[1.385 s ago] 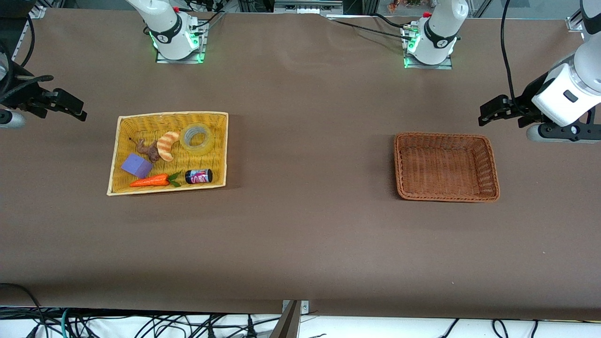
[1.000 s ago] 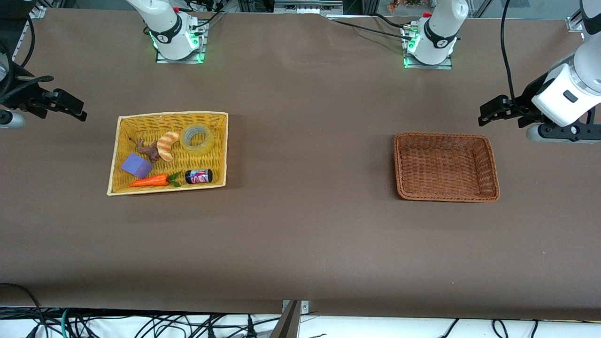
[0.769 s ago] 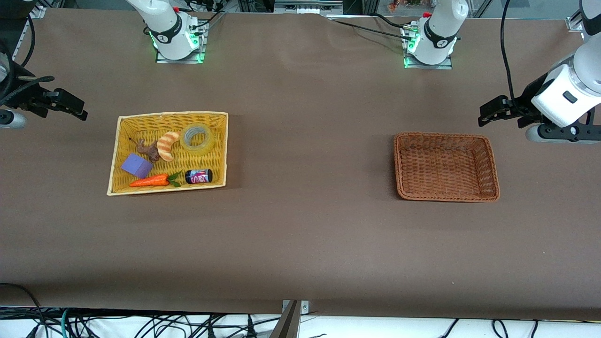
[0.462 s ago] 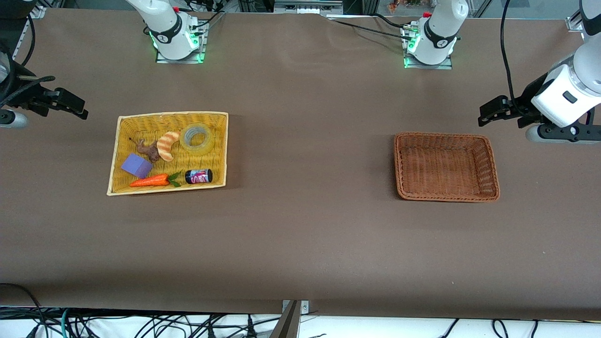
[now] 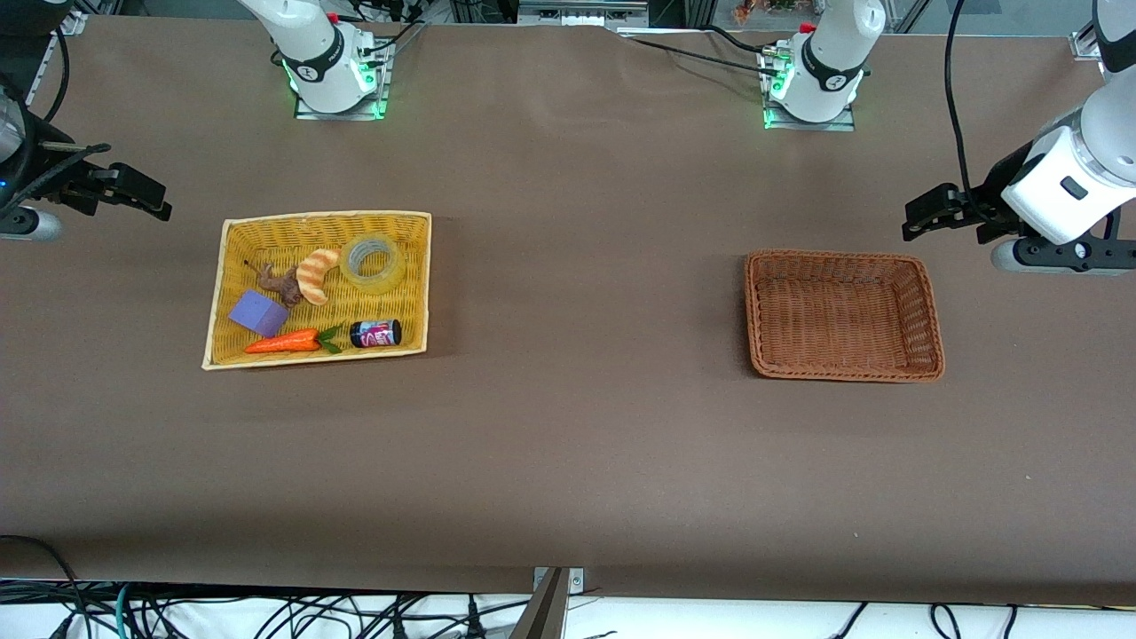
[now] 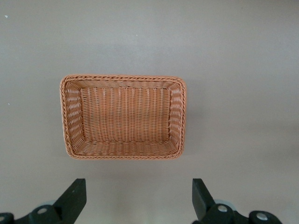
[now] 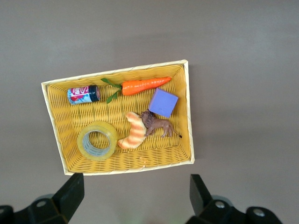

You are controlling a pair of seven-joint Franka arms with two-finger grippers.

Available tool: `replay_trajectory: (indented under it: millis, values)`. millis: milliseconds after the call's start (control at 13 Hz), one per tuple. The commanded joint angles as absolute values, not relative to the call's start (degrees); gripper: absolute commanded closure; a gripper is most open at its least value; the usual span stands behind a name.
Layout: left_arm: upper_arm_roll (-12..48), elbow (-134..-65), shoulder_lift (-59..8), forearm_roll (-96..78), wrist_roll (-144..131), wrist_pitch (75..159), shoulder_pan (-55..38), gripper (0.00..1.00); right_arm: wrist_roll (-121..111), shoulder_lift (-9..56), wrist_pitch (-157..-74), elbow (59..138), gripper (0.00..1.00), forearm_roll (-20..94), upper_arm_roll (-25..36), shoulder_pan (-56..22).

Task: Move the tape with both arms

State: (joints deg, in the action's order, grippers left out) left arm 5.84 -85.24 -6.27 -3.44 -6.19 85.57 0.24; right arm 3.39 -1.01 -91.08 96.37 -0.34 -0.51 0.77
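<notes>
The tape (image 5: 373,264), a translucent yellowish roll, lies flat in the yellow basket (image 5: 216,302), in the corner nearest the right arm's base. It also shows in the right wrist view (image 7: 97,141). My right gripper (image 5: 149,202) is open and empty, up in the air off the basket's end at the right arm's end of the table; its fingers (image 7: 70,193) stand wide apart. My left gripper (image 5: 923,217) is open and empty, up beside the empty brown basket (image 5: 752,311) at the left arm's end; the left wrist view shows that basket (image 6: 182,116) past its open fingers (image 6: 74,196).
The yellow basket also holds a striped croissant toy (image 5: 317,273) next to the tape, a brown animal figure (image 5: 282,284), a purple block (image 5: 258,312), a carrot (image 5: 284,342) and a small can (image 5: 376,334). The arm bases (image 5: 333,75) stand along the table's back edge.
My right gripper has drifted slightly toward the yellow basket. My left arm has shifted very slightly. Nothing on the table has moved.
</notes>
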Motion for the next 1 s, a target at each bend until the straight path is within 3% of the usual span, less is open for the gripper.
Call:
replay_trajectory:
  millis: [0,308,462,846,923]
  values:
    - [5.8,-84.73,-6.5,-2.99,-4.75,85.52,0.35,0.0,3.78,-1.32,-90.62,97.12,0.0,-0.7,-1.32,1.06]
    - [5.89,-84.73,-6.5,-3.08,-4.75,85.52,0.35,0.0,2.72,3.15,-87.37,97.47,0.0,-0.53,-1.41,-3.41]
    - [5.89,-84.64,-6.5,-3.08,-4.75,85.52,0.35,0.0,2.81,4.39,-89.72,100.79,0.0,-0.09,-3.68,-4.74]
    - [5.89,-84.73,-6.5,-2.99,-4.75,85.52,0.35,0.0,-1.46,6.15,-113.68,121.42,0.0,-0.26,-8.09,-5.18]
    - [5.89,-84.73,-6.5,-2.99,-4.75,85.52,0.26,0.0,-3.15,6.67,-121.91,126.69,0.0,-0.18,-8.78,-5.1]
